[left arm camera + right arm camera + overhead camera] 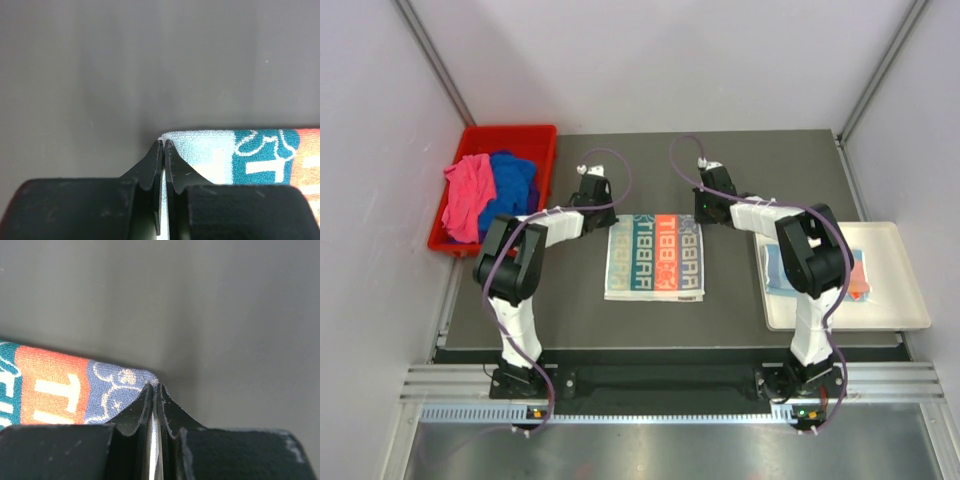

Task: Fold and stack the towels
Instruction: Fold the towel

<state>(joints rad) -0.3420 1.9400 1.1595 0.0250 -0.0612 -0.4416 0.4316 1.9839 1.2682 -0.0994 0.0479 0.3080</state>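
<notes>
A cream towel with teal and orange lettering (655,257) lies flat on the dark table between the arms. My left gripper (612,217) is shut on its far left corner, seen as pale terry cloth (200,150) beside the closed fingertips (163,145). My right gripper (701,215) is shut on its far right corner, a blue patterned edge (115,385) pinched at the tips (155,386). A pink towel (468,192) and a royal blue towel (513,177) lie crumpled in the red bin. A folded light blue towel (780,265) lies on the white tray, partly hidden by my right arm.
The red plastic bin (542,135) stands at the far left of the table. The white flat tray (900,300) sits at the right edge and holds the folded cloth with an orange patch (860,275). Grey walls close in the back and both sides.
</notes>
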